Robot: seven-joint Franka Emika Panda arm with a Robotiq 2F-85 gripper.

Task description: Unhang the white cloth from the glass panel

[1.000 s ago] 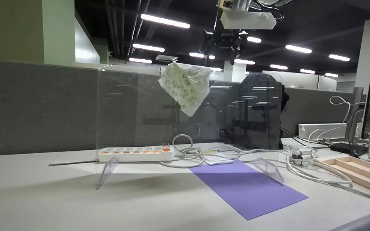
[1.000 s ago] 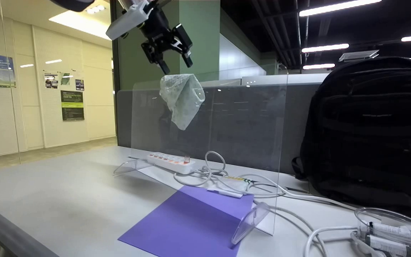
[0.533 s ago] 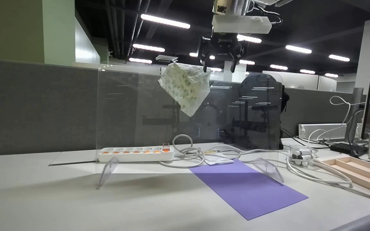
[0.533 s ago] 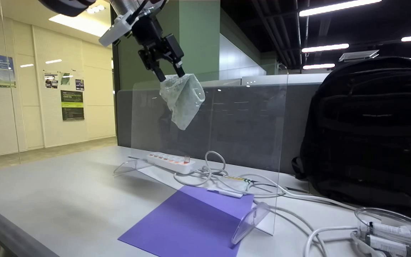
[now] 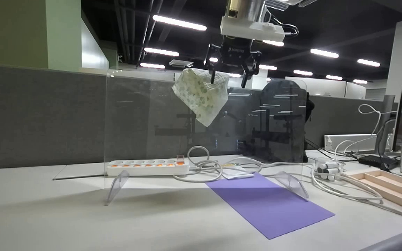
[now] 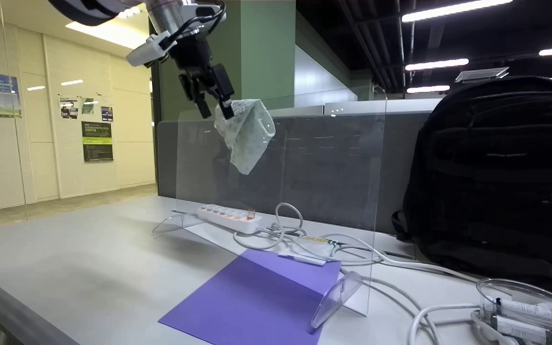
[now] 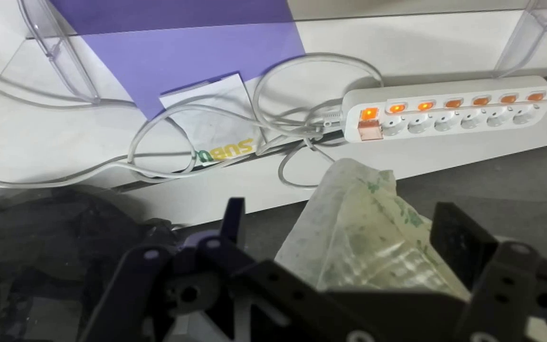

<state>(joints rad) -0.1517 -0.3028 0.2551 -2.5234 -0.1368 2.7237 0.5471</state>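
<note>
1. The jaws are standing apart and pointing downward; the views are not showing whether they are touching the cloth (image 5: 201,97).
2. The cloth is hanging over the top edge of the panel (image 5: 141,118); one jaw is overlapping it in both exterior views, and in the wrist view it is showing between the jaws.
3. Below the jaws, a sheet (image 6: 247,306) is lying on the tabletop (image 5: 65,223), passing beneath the panel.
4. A power strip (image 7: 449,111) is also lying below the jaws, orange lamps (image 7: 425,106) glowing.
</note>
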